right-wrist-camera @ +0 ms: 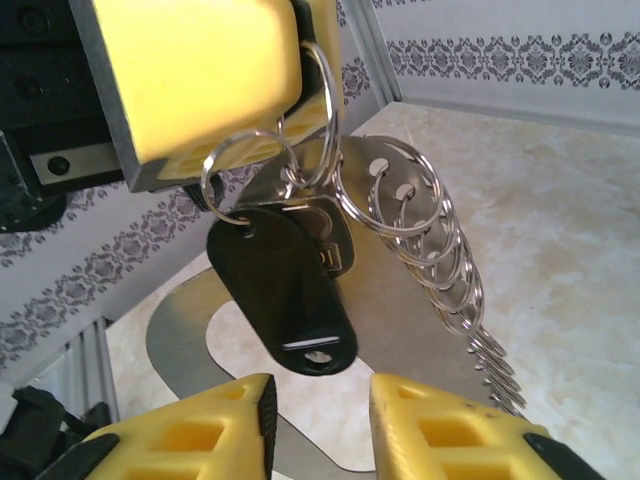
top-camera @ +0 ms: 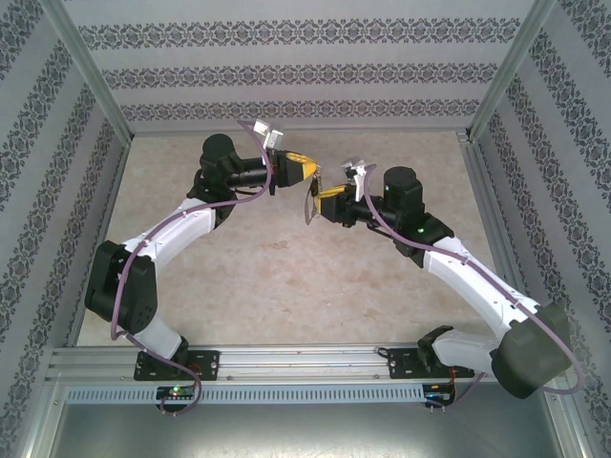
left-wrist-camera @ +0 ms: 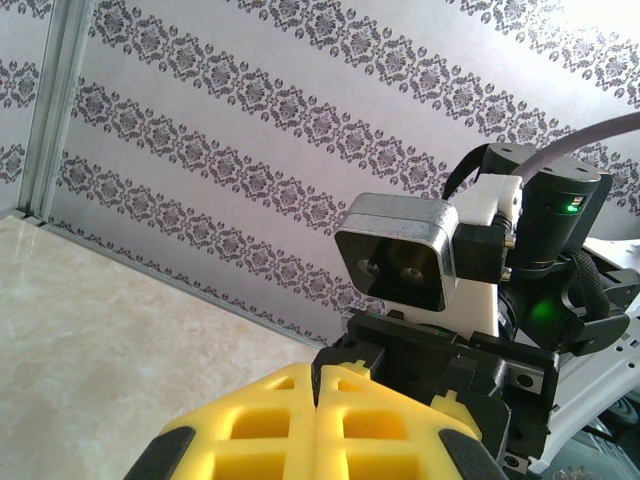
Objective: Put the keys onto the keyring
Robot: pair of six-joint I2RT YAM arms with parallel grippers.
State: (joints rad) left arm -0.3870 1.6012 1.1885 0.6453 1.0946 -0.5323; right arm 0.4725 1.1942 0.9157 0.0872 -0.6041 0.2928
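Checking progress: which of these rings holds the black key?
The ring nearest the left gripper holds the black key; the other rings along the keyring hang empty.

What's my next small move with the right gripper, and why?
Probably shut the right gripper on the lower edge of the keyring: its fingers stand open either side of it, while the left gripper pinches a ring above and the black key dangles loose, so steadying looks wise.

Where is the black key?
In the right wrist view the key hangs under the left gripper, in front of the keyring, above the right gripper.
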